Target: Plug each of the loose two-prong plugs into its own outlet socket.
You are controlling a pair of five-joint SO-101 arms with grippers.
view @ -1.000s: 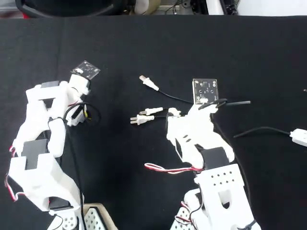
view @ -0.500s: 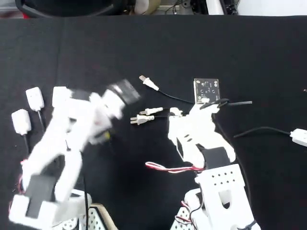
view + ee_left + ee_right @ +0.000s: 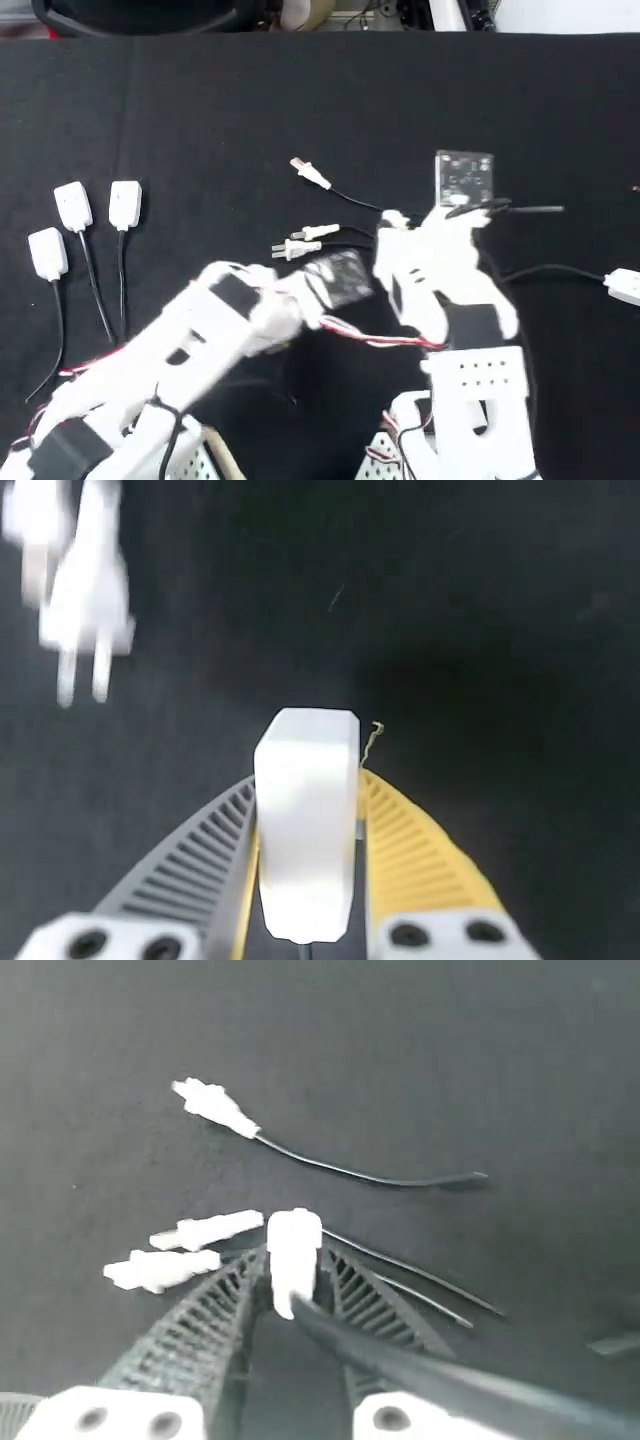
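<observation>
My left gripper (image 3: 305, 780) is shut on a white, rounded outlet socket (image 3: 305, 830), gripped between the grey and yellow fingers. A two-prong plug (image 3: 85, 590) lies just beyond it. In the high view the left arm's wrist (image 3: 338, 278) is at the table's centre, close to two loose plugs (image 3: 315, 232) (image 3: 295, 249). My right gripper (image 3: 293, 1265) is shut on a white plug (image 3: 293, 1240) and sits beside them (image 3: 392, 222). A third loose plug (image 3: 312, 174) with a black cord lies farther back.
Three white outlet sockets (image 3: 47, 252) (image 3: 73, 205) (image 3: 124, 203) with black cords lie at the table's left. Another socket (image 3: 625, 285) sits at the right edge. A red-and-white cable (image 3: 370, 338) runs between the two arms.
The left arm swung from the table's left side to the centre, uncovering the three sockets there. The right arm shifted slightly right and back with its plug.
</observation>
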